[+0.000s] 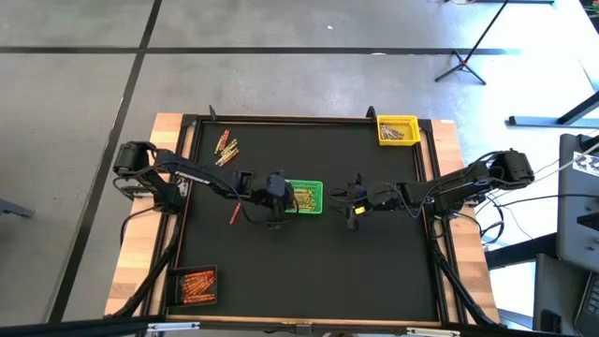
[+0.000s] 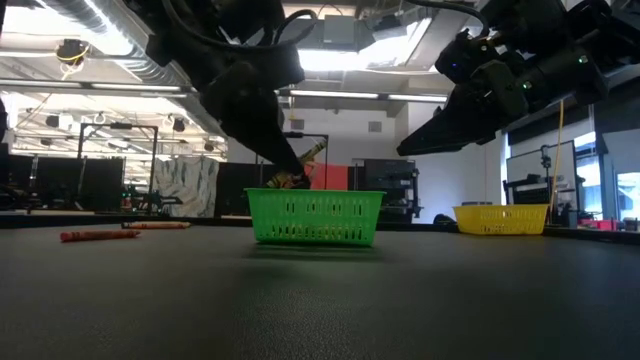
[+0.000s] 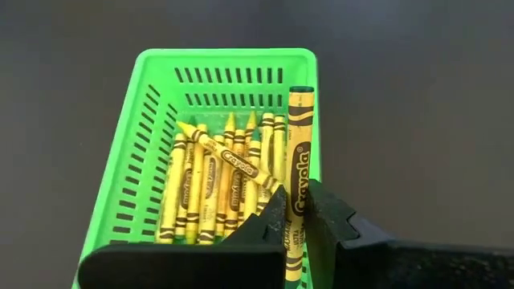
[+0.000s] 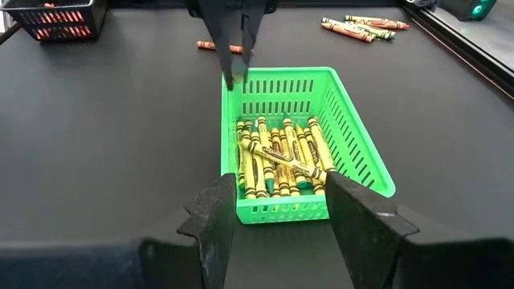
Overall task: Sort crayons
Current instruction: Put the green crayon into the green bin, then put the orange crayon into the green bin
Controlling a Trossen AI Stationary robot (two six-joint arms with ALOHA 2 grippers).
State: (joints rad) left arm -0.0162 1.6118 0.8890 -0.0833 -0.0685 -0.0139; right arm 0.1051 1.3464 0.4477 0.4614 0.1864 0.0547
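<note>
A green mesh basket (image 1: 314,187) stands mid-table with several yellow-green crayons (image 3: 213,189) lying in it. My left gripper (image 3: 297,205) hovers over the basket's left end (image 1: 281,192), shut on one yellow-green crayon with a green tip (image 3: 299,136). My right gripper (image 4: 281,205) waits open on the basket's right (image 1: 352,208), level with it, nothing between its fingers. From the right wrist view the left gripper (image 4: 233,48) hangs over the basket's far corner. My left gripper pinches the crayon's wrapped shaft (image 3: 295,210) between its two fingers, nearer the crayon's pointed end. The fingers slant down from the table's left, and the crayon runs along them, sticking out past the tips. The crayon is lifted clear, above the basket's rim (image 3: 315,120).
A yellow basket (image 1: 398,129) stands at the far right corner and a black basket (image 1: 197,285) with orange and red crayons at the near left. Loose crayons (image 1: 226,148) lie at the far left; a red one (image 1: 234,213) lies left of the green basket.
</note>
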